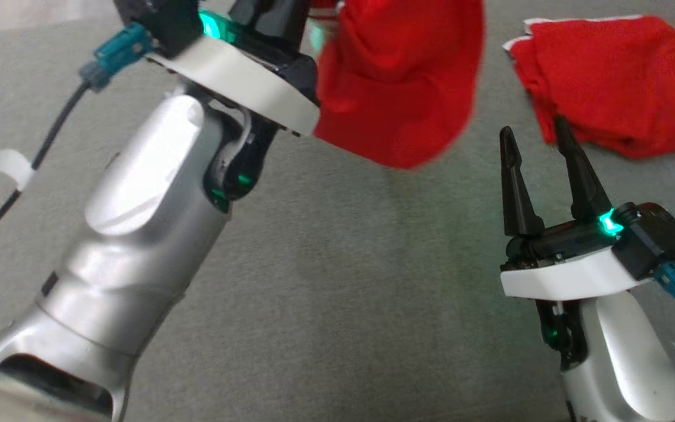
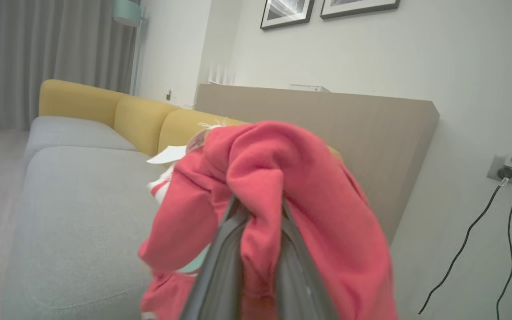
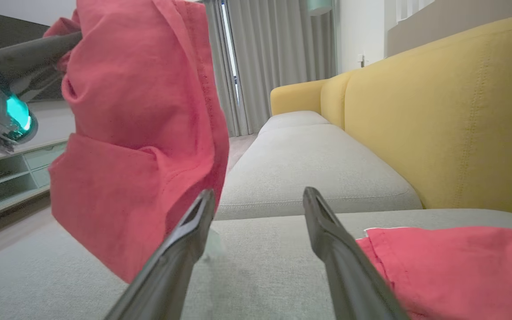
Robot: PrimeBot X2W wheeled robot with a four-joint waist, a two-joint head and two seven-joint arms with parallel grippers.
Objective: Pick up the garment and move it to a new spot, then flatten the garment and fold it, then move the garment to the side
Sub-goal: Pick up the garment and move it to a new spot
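A red garment point(image 1: 399, 82) hangs bunched in the air above the grey sofa seat point(image 1: 337, 293), pinched at its top between the fingers of my left gripper point(image 2: 260, 206), which is shut on it. In the left wrist view the cloth point(image 2: 291, 186) drapes over both fingers, with a white label beside it. In the right wrist view the same garment point(image 3: 140, 133) dangles at the left, just in front of my left finger. My right gripper point(image 1: 534, 135) stands open and holds nothing, low over the seat to the right of the hanging cloth.
A second red garment point(image 1: 607, 82) lies folded on the seat at the far right, just beyond my right fingertips point(image 1: 563, 126). The yellow backrest point(image 3: 438, 111) borders the seat. A wall socket with cables point(image 2: 505, 171) and a low shelf unit point(image 3: 11, 178) stand nearby.
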